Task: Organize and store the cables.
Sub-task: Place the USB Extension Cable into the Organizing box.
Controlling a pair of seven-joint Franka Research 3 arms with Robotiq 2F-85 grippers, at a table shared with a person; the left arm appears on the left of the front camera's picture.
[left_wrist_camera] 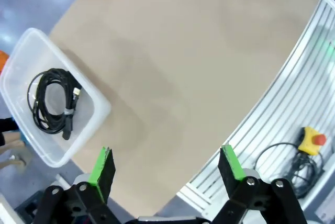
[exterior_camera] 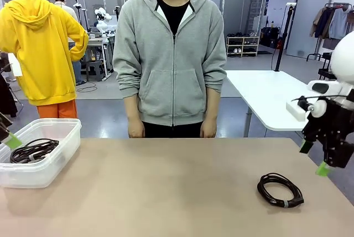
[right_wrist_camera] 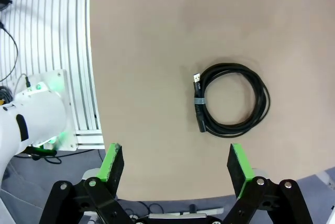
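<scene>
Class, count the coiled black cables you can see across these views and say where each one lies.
2. One cable lies inside the clear plastic bin at the table's left end. The other cable lies on the bare table near the right gripper. None appears hidden.

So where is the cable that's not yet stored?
The loose cable lies on the table's right side in the front view, below the open right hand.

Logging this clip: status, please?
Left gripper open, empty. Right gripper open above coiled cable on table. One cable already in bin. Nothing obstructing.
</scene>
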